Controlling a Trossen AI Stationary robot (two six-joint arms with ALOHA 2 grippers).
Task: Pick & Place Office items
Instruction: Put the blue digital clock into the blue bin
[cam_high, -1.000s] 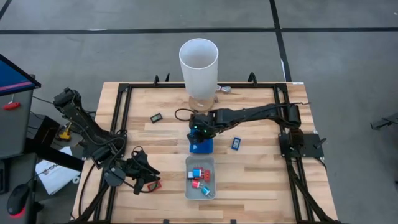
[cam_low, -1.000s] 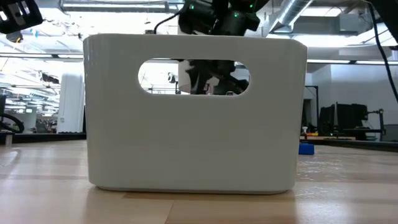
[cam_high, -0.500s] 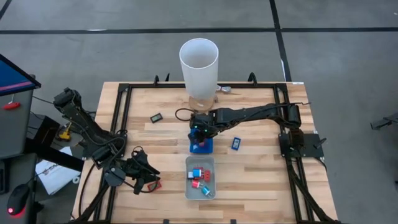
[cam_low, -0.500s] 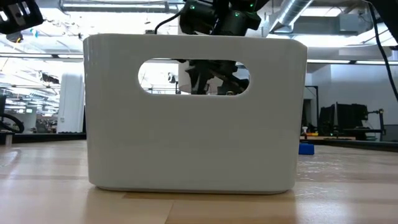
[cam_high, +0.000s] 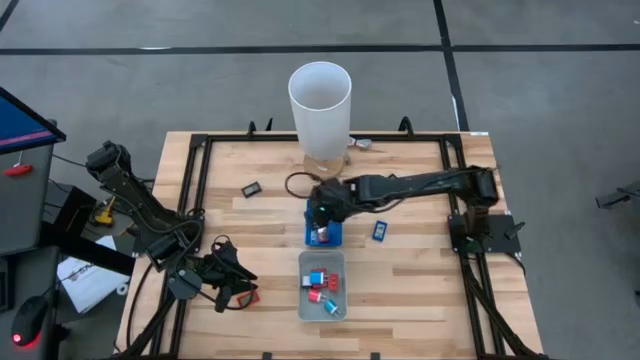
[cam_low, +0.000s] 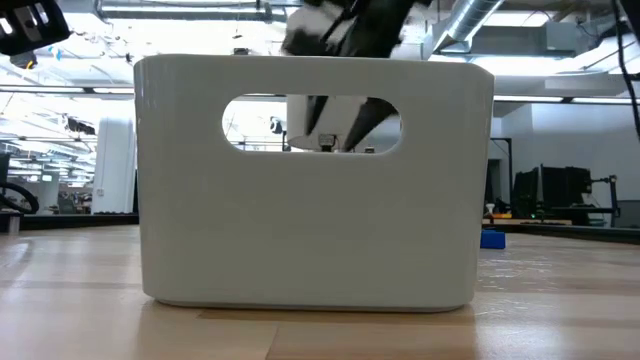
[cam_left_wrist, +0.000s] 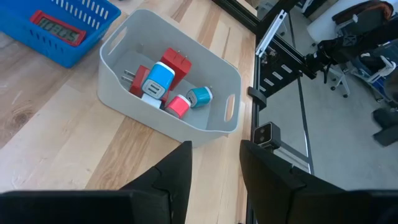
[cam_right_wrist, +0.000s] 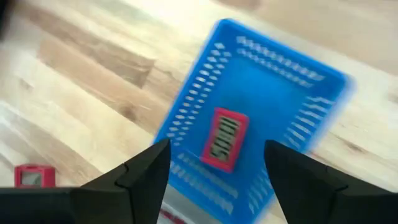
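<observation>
Since a second ago my right gripper (cam_high: 321, 212) is lifting off the blue tray (cam_right_wrist: 273, 112), fingers spread and empty, the red item (cam_right_wrist: 224, 139) lying released inside, so next I am judging a reach for the blue item (cam_high: 379, 231) beside it.

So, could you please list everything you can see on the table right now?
Cylinder: one, white, far edge of the table.
Blue tray: one, table centre.
Red piece: one, light face, in the blue tray.
Grey tray: one, pale, nearer than the blue tray.
Pieces in grey tray: about five, red, blue-white, teal.
Black piece: one, left of the blue tray.
Blue piece: one, right of the blue tray.
Loose red piece: one, by the left arm.
Left fingers: open, near the grey tray.
Right fingers: open, above the blue tray.
</observation>
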